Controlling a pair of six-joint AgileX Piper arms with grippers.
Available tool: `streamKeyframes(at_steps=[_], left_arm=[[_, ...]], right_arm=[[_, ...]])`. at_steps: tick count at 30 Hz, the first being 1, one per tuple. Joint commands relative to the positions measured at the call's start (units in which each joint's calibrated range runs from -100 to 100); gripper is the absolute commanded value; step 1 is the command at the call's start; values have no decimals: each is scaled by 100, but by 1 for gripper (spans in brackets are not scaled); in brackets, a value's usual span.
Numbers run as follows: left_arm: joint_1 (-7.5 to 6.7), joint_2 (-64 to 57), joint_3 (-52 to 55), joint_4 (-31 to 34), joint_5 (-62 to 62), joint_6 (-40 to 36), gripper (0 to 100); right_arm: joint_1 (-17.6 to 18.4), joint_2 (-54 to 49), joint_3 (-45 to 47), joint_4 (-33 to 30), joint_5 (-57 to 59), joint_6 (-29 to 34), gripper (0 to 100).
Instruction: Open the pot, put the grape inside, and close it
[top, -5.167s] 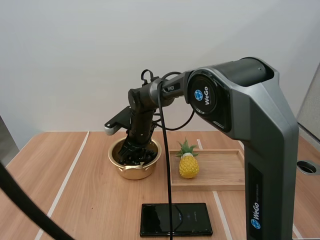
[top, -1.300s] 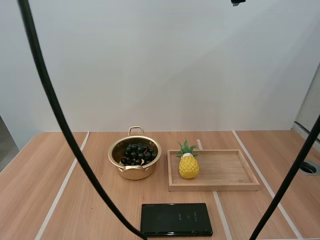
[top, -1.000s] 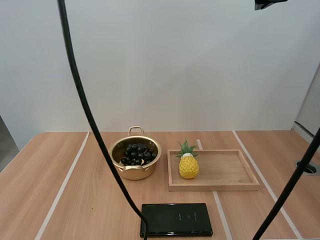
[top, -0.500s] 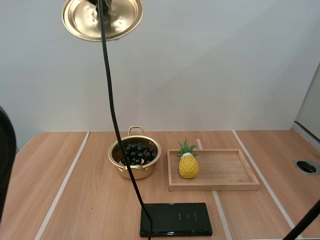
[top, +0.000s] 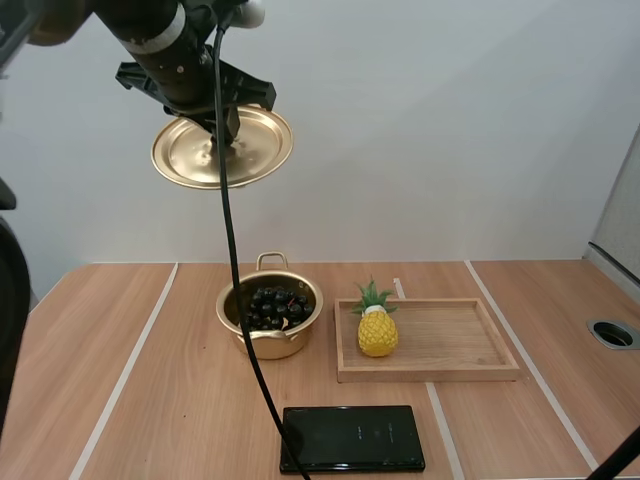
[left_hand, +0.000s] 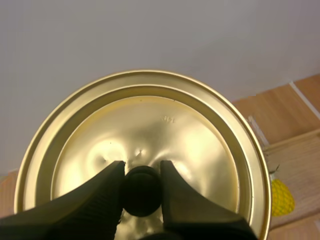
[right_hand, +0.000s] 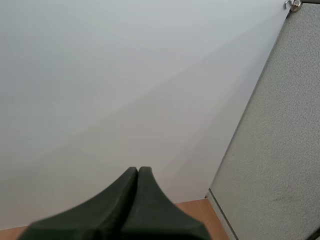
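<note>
Holding lid (left_hand: 150, 120) aloft above open pot (top: 268, 343).
Pinching its knob (left_hand: 142, 189) in left hand (left_hand: 141, 168), well above grapes (top: 272, 304) in pot on tabletop (top: 150, 400), with right hand (right_hand: 137, 173) pressed together.

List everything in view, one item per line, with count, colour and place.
Table: one, light wood, under everything.
Pot: one, gold, open, on the table's middle.
Grapes: one bunch, dark, inside the pot.
Lid: one, gold, held in the air, higher than the pot.
Wooden tray: one, light wood, right of the pot.
Pineapple: one, yellow with green top, on the tray's left end.
Flat slab: one, black, table's near edge.
Left gripper: one, black, pinching the lid's knob.
Right gripper: one, black, shut on nothing.
</note>
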Motion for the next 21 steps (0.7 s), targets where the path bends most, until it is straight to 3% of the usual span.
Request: streamKeyframes(at_steps=[1,9,21], left_arm=[[-13,-58,442,-120,-186,82,0],[-13,-58,1626,-199,-1334,239,0],[-13,-45,2924,-816,-2506,750,0]], right_arm=[[-22,-63,-27,13,37,-38,0],[-22,-63,-27,23,37,-38,0],[-22,-63,-27,62,37,-38,0]])
